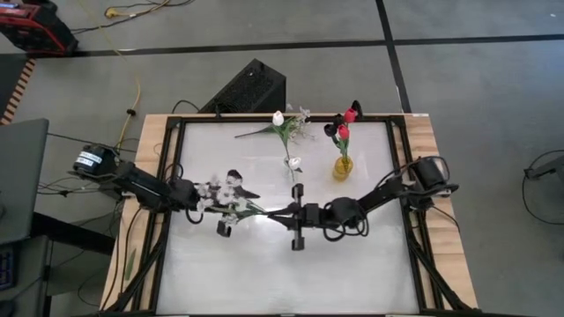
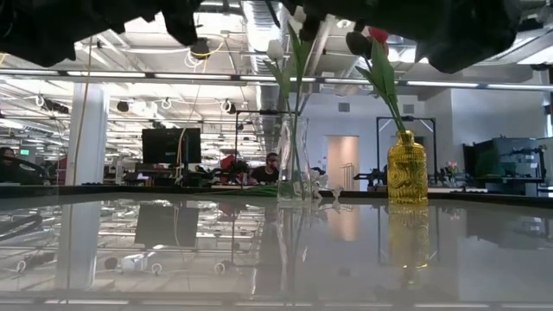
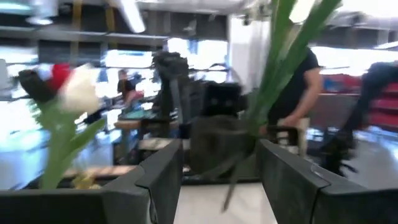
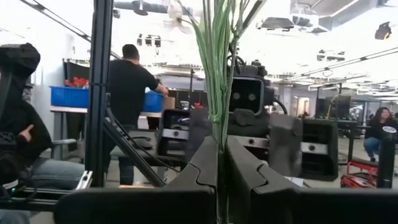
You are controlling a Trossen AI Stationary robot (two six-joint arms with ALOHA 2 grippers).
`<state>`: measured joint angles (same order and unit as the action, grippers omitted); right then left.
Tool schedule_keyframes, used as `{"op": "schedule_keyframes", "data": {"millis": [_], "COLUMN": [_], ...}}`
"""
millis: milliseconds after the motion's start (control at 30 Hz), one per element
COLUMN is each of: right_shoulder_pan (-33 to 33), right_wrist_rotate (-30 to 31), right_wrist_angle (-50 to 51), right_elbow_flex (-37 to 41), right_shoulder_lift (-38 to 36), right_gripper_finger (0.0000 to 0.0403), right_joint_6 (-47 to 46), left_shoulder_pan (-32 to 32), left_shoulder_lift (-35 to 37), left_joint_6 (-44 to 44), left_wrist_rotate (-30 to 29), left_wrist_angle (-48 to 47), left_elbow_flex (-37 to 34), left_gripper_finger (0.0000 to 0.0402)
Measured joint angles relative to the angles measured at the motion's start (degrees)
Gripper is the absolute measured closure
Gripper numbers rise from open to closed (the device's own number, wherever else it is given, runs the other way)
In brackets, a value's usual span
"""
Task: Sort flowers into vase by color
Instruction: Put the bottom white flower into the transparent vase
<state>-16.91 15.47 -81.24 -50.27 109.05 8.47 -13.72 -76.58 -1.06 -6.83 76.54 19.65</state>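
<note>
Between both pincers, white-blossom sprig [image 1: 231,195] mid-table.

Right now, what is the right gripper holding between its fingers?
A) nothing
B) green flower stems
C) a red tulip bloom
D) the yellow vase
B: in the right wrist view the right gripper is shut on the green stems, which rise from between its fingers.
</note>
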Motion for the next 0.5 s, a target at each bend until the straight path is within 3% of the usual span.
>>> {"op": "schedule_keyframes", "data": {"millis": [133,500], "right_shoulder_pan": [0.9,0.9], "right_wrist_rotate": [-0.2,-0.6], "right_wrist_angle": [1.8,7.8], "right_elbow_flex": [-1.7,-3.4], "right_shoulder_lift": [0.0,-0.2], "right_gripper_finger": [0.0368,0.0367], "right_joint_6": [-0.1,-2.4], "left_shoulder_pan": [-0.1,0.0], "left_shoulder_lift": [0.0,0.0], "left_joint_6": [-1.3,-2.8], "left_wrist_rotate": [6.2,6.0], "left_wrist_angle": [1.2,1.0], "left_elbow_flex": [0.8,2.9], "left_gripper_finger": [0.0212,0.0212]}}
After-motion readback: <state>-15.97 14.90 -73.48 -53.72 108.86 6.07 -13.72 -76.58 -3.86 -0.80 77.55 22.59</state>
